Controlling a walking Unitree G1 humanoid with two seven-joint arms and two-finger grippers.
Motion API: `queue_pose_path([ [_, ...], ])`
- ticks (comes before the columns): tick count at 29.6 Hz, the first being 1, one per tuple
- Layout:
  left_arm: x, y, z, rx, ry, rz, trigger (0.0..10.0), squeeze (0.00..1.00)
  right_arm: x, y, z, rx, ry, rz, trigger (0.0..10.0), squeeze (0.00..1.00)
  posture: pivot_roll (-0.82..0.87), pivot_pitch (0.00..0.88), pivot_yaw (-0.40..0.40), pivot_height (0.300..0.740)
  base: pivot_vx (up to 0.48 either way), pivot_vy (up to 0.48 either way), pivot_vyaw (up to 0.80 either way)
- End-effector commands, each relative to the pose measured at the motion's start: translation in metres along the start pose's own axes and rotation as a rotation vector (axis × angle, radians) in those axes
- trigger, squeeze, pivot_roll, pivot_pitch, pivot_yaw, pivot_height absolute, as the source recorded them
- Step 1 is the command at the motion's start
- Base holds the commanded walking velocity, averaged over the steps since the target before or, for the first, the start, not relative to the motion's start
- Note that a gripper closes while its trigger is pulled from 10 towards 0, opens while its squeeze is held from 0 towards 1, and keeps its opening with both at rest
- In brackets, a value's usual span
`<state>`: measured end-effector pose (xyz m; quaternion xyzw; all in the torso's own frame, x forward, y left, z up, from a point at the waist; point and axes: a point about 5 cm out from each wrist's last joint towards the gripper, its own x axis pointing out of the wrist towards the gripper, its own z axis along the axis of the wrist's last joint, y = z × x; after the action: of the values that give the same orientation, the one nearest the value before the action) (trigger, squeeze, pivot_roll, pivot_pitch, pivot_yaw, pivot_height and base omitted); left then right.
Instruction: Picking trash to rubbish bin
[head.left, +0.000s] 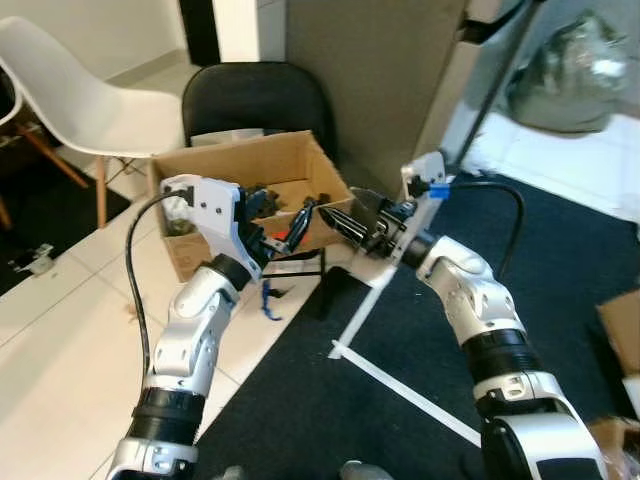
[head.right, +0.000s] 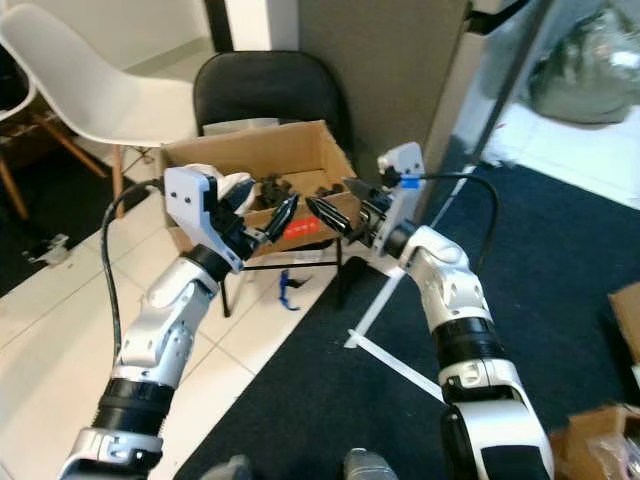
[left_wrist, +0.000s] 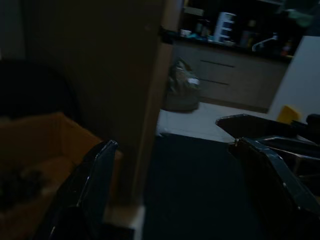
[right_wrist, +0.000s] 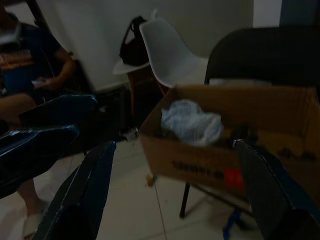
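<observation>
Both empty, jaws apart: left end effector (head.right: 262, 222) and right end effector (head.right: 345, 212) face off before the cardboard box (head.right: 300, 150); its red label (right_wrist: 231, 177) is unreadable.

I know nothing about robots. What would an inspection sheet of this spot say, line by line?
Surface: white tile floor on the robot's left, dark carpet on its right, with white tape lines.
Job's things: open cardboard box resting on a black chair, crumpled white paper and dark scraps inside.
Clutter: small blue item on the tiles under the chair.
Hands: left hand and right hand both open and empty, raised in front of the box.
Cables: black cable along each arm.
Surroundings: white chair, filled bag, seated person.
</observation>
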<state>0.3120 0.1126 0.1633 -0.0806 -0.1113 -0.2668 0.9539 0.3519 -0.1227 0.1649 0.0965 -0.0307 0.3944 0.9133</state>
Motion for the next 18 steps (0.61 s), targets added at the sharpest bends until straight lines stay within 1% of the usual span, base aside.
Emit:
queue_pose_path([
  [1,-0.0044,0.0024,-0.0039,0.0,0.012,0.012,10.0,0.0,0.0046,0.0063,-0.0023,0.001,0.01,0.027,10.0,0.0,-0.03,0.0,-0.053,0.74,-0.476,0.0,0.0],
  [18,-0.004,0.0018,-0.0052,0.001,0.01,0.007,10.0,0.0,0.0044,0.0062,-0.0039,-0.001,0.019,0.026,10.0,0.0,-0.03,0.0,-0.057,0.74,-0.475,0.0,0.0],
])
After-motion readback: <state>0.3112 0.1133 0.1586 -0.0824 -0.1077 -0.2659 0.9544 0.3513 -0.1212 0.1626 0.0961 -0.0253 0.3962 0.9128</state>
